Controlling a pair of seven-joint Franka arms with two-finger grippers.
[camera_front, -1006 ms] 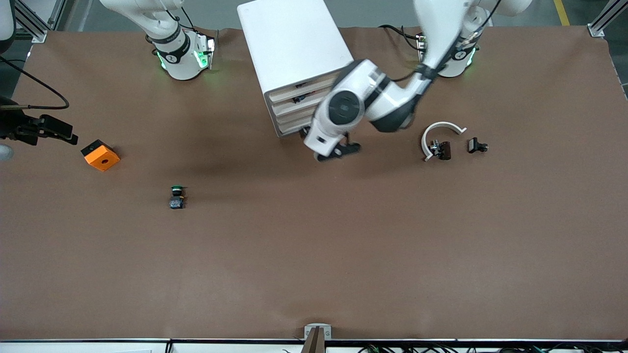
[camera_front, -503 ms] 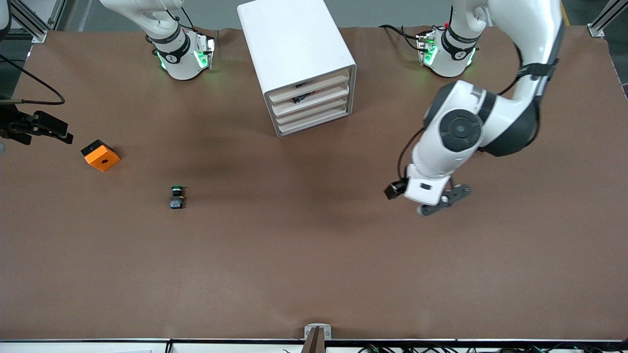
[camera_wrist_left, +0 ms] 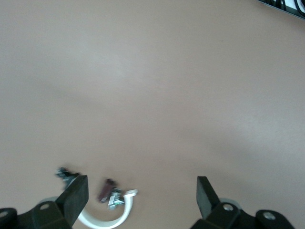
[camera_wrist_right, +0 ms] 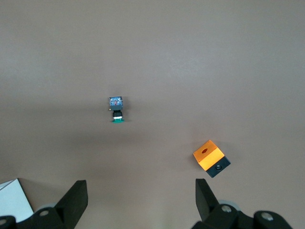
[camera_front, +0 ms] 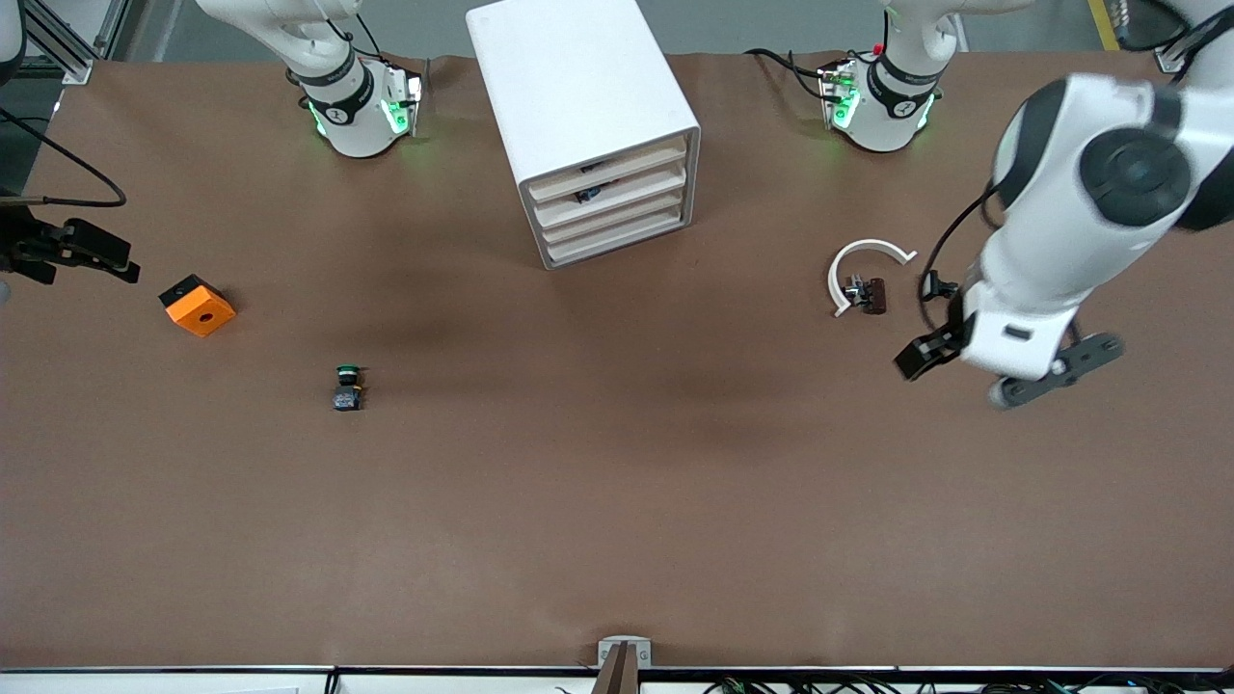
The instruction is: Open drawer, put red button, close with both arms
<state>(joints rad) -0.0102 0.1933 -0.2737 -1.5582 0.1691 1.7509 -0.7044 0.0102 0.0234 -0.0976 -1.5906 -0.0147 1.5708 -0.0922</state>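
The white cabinet (camera_front: 578, 106) stands near the robots' bases, its four cream fronts all pushed in. The drawer (camera_front: 617, 196) is second from the top, with a small dark item showing in the gap above it (camera_front: 588, 195). No red button shows in any view. My left gripper (camera_front: 1007, 349) hangs over bare table at the left arm's end; in the left wrist view (camera_wrist_left: 140, 195) it is open and empty. My right gripper (camera_front: 101, 254) is up at the right arm's end of the table; in the right wrist view (camera_wrist_right: 140, 195) it is open and empty.
A green-capped button (camera_front: 347, 386) (camera_wrist_right: 116, 109) and an orange block (camera_front: 198, 305) (camera_wrist_right: 211, 158) lie toward the right arm's end. A white ring (camera_front: 863, 262) (camera_wrist_left: 102, 220), a dark brown part (camera_front: 873, 294) (camera_wrist_left: 106, 190) and a small black part (camera_front: 935, 285) lie beside the left gripper.
The left arm has swung from in front of the cabinet out to the left arm's end of the table. The cabinet's fronts are now uncovered. The right gripper has barely moved.
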